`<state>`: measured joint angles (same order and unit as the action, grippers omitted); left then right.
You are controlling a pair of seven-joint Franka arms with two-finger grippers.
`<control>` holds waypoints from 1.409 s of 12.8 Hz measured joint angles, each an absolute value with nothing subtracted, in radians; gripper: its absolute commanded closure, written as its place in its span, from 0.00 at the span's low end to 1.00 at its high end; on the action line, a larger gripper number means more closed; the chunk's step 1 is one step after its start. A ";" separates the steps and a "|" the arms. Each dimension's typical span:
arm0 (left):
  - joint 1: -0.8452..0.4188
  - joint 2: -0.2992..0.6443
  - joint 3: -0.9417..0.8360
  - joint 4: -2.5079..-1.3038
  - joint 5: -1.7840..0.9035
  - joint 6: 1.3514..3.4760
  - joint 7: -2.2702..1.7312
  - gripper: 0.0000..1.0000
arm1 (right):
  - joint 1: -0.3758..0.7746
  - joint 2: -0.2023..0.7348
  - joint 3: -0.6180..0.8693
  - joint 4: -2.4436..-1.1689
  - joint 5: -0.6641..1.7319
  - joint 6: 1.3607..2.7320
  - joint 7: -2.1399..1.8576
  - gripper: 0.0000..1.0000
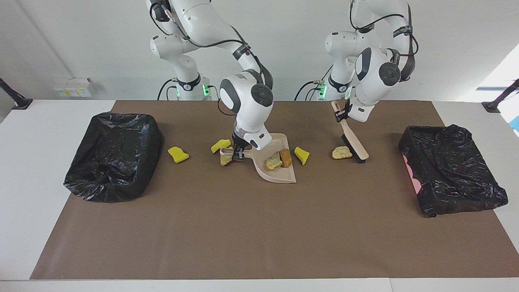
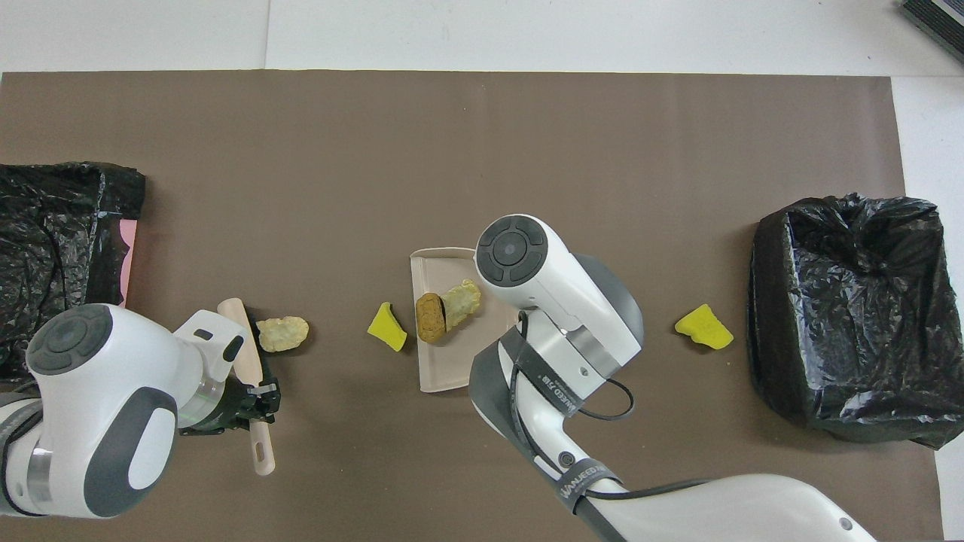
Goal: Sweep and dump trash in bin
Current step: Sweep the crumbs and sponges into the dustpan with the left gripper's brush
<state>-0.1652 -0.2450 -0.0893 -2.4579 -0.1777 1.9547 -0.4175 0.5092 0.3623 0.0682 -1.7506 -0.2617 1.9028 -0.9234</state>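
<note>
Both arms bent down: left gripper [image 1: 338, 114] clamped the brush [image 1: 354, 142] handle, right gripper [image 1: 237, 153] clamped the dustpan [image 1: 279, 175] handle, hiding it overhead.

Opposed high views, shared tabletop [image 1: 259, 227]

Three yellow sponge pieces [image 1: 178, 154] [image 1: 221, 145] [image 1: 301, 155] and four tan bread chunks [image 1: 342, 152] [image 1: 274, 161] [image 1: 286, 157] [image 1: 225, 159] show, seven lumps altogether. Also two black-lined bins [image 1: 113, 156] [image 1: 450, 168], one dustpan [image 1: 279, 174], one brush [image 1: 353, 142].
</note>
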 measured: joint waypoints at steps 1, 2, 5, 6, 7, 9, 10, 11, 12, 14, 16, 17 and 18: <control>-0.196 -0.241 -0.090 -2.458 -0.178 1.978 -0.402 1.00 | 0.522 0.362 0.068 -1.751 -0.262 1.907 -0.901 1.00; -0.236 -0.234 -0.092 -2.458 -0.178 1.999 -0.402 1.00 | 0.530 0.362 0.068 -1.751 -0.262 1.909 -0.884 1.00; -0.353 -0.212 -0.097 -2.458 -0.197 2.070 -0.405 1.00 | 0.535 0.365 0.069 -1.757 -0.261 1.911 -0.839 1.00; -0.392 -0.197 -0.097 -2.458 -0.221 2.100 -0.408 1.00 | 0.536 0.368 0.069 -1.759 -0.260 1.917 -0.823 1.00; -0.432 -0.176 -0.098 -2.458 -0.236 2.135 -0.418 1.00 | 0.538 0.370 0.069 -1.761 -0.260 1.926 -0.810 1.00; -0.475 -0.143 -0.100 -2.445 -0.242 2.176 -0.433 1.00 | 0.539 0.370 0.069 -1.761 -0.260 1.927 -0.802 1.00; -0.487 -0.134 -0.099 -2.430 -0.245 2.179 -0.433 1.00 | 0.539 0.370 0.069 -1.761 -0.259 1.927 -0.801 1.00; -0.500 -0.127 -0.099 -2.415 -0.258 2.180 -0.433 1.00 | 0.538 0.370 0.069 -1.761 -0.259 1.927 -0.801 1.00; -0.513 -0.121 -0.099 -2.401 -0.278 2.180 -0.433 1.00 | 0.538 0.370 0.069 -1.761 -0.257 1.927 -0.800 1.00; -0.530 -0.110 -0.099 -2.377 -0.304 2.180 -0.436 1.00 | 0.529 0.370 0.068 -1.761 -0.257 1.926 -0.795 1.00; -0.530 -0.105 -0.097 -2.353 -0.306 2.180 -0.440 1.00 | 0.499 0.370 0.067 -1.758 -0.257 1.925 -0.794 1.00; -0.530 -0.105 -0.093 -2.331 -0.307 2.179 -0.446 1.00 | 0.483 0.369 0.067 -1.756 -0.257 1.925 -0.794 1.00; -0.530 -0.105 -0.089 -2.309 -0.307 2.176 -0.458 1.00 | 0.471 0.368 0.067 -1.755 -0.251 1.925 -0.794 1.00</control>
<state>-0.5301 -0.1048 -0.0892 -2.3091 -0.3068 2.1759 -0.4585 0.4715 0.3679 0.0666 -1.7546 -0.2514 1.9245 -0.7938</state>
